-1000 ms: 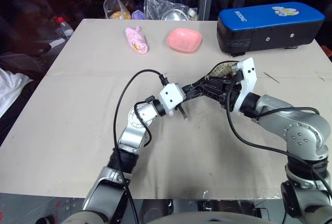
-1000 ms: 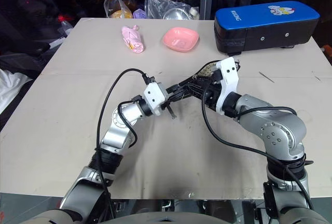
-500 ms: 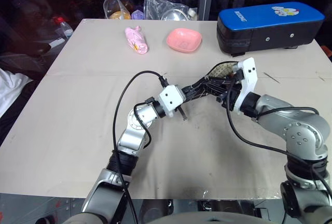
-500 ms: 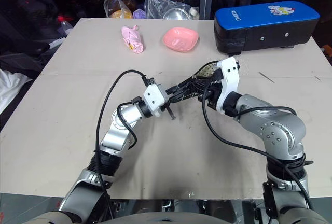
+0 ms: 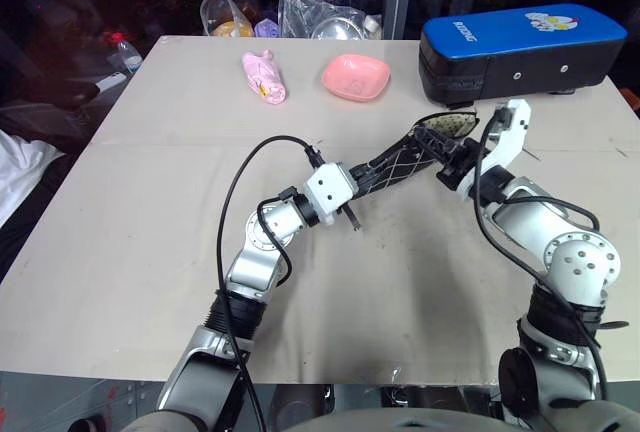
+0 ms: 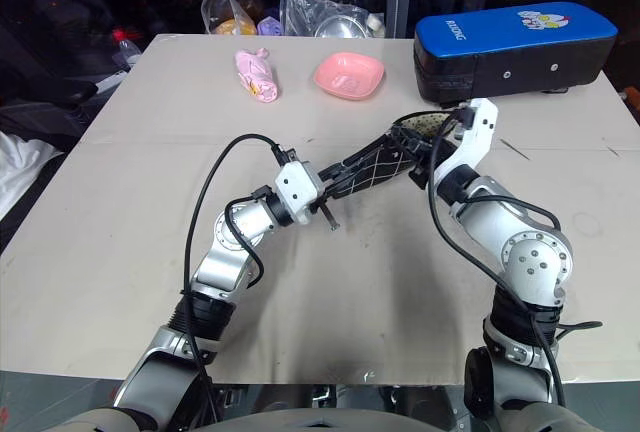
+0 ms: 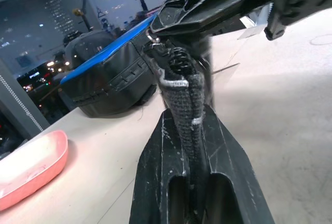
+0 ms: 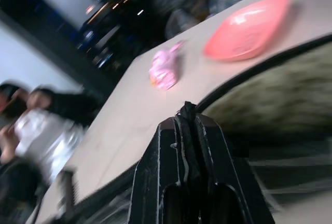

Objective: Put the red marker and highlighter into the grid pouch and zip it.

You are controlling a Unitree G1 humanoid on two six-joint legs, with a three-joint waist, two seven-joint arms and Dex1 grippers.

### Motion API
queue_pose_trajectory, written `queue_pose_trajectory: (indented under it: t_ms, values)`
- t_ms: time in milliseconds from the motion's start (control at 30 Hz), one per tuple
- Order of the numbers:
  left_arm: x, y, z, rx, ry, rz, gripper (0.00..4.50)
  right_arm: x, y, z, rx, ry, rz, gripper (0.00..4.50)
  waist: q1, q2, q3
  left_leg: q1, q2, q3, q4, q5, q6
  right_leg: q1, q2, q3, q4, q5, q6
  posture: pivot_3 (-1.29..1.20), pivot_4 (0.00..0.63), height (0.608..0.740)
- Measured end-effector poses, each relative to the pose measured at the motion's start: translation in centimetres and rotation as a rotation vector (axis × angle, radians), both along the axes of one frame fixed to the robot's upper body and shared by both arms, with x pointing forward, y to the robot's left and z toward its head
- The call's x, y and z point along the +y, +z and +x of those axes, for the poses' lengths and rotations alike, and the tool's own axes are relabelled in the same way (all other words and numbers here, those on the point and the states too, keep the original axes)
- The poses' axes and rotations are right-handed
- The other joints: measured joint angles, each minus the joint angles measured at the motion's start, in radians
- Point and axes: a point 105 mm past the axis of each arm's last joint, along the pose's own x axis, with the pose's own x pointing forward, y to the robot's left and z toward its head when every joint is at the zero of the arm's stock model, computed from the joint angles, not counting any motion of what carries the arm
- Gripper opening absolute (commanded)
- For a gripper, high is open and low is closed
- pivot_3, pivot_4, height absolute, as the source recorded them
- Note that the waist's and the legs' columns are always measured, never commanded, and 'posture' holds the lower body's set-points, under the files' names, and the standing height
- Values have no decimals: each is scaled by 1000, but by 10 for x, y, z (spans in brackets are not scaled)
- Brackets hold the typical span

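The grid pouch [image 5: 405,160] hangs above the table [image 5: 150,232], stretched between both grippers. My left gripper [image 5: 366,179] is shut on its near end, and the black fabric [image 7: 181,81] runs up between the fingers [image 7: 155,156]. My right gripper [image 5: 455,164] holds the far end, shut on the black zipper pull cord [image 8: 187,111]. Beside that end, the pouch's mouth [image 5: 447,127] gapes and shows a pale speckled lining [image 8: 270,92]. The red marker and the highlighter are out of view.
A big blue-topped black case [image 5: 520,47] stands at the back right, close behind the right gripper. A pink bowl [image 5: 355,76] and a pink toy [image 5: 264,77] lie at the back middle. Plastic bags [image 5: 300,7] sit at the far edge. A person [image 8: 36,120] stands beyond the table.
My right gripper has slid from over the pouch's middle out to its far right end, rolling its wrist, and has shut on the pull cord. The left gripper has kept still.
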Motion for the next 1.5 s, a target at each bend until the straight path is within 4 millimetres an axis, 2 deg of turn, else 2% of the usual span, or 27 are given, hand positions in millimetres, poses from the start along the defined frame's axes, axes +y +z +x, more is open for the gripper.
queue_pose_trajectory:
  t_ms: [300,367,467,633,733,900,1000,1033,1100,1133,1200,1233,1367,1433,1500]
  values:
    - [-1,2,-1,-7,-3,-1,0,-23,4,13,3,-162,73,49,-1,0,0,0,0,0,0,0,0,0,0,0,0,0,0,0,150,740]
    - [-1,2,-1,-10,-4,-2,0,-35,7,21,-7,-248,89,49,-1,0,0,0,0,0,0,0,0,0,0,0,0,0,0,0,150,740]
    - [-1,4,-2,-16,-7,-3,0,-69,13,32,-27,-449,119,49,1,0,0,0,0,0,0,0,0,0,0,0,0,0,0,0,150,740]
    - [-4,2,-3,-16,-14,5,0,-74,3,38,4,-491,87,49,-3,1,0,0,1,1,-1,0,0,0,0,1,0,0,0,0,150,740]
    - [-2,2,1,-30,10,19,0,-75,0,36,-15,-478,23,49,-2,1,0,0,1,1,-1,0,0,0,0,1,0,0,0,0,150,740]
    - [6,6,10,-125,42,121,0,-78,-15,27,-49,-435,-144,49,0,1,0,0,0,1,-1,0,0,0,0,1,-1,0,0,0,150,740]
    - [6,9,11,-190,30,177,0,-84,-31,17,-63,-407,-259,907,3,1,0,0,0,1,-1,0,0,0,0,0,-1,0,0,0,150,740]
    - [8,6,10,-210,21,205,0,-88,-42,11,-54,-380,-311,1333,4,1,0,0,0,1,-1,0,0,0,0,0,-2,0,0,0,150,740]
    - [14,-3,9,-226,8,270,0,-95,-62,1,-20,-335,-386,2283,1,1,0,0,0,1,-2,0,0,0,0,1,-2,0,0,0,150,740]
    - [16,-9,9,-219,0,290,0,-98,-69,-4,-21,-314,-428,2922,-2,1,0,1,0,2,-2,0,0,0,0,2,-2,0,0,0,150,740]
    - [17,-15,7,-215,-25,314,0,-101,-74,-13,-53,-267,-526,3763,-3,1,0,1,0,2,-2,0,0,0,0,2,-1,0,0,0,150,740]
    - [19,-17,6,-217,-44,330,0,-102,-76,-19,-75,-233,-571,4335,-2,1,0,1,0,2,-2,0,0,0,1,1,-1,0,0,0,150,740]
    - [32,-24,2,-157,-102,360,0,-104,-92,-41,-90,-90,-684,4430,0,1,0,1,0,2,-2,0,0,0,1,1,-1,0,0,0,150,740]
    - [39,-29,0,-80,-122,328,1218,-107,-99,-49,-90,-2,-730,4500,-1,1,0,1,0,2,-1,0,0,0,1,2,-1,0,0,0,150,740]
    - [42,-32,-1,-52,-126,322,1897,-109,-100,-50,-90,16,-739,4500,-1,1,0,1,0,2,-1,0,0,0,1,2,-1,0,0,0,150,740]
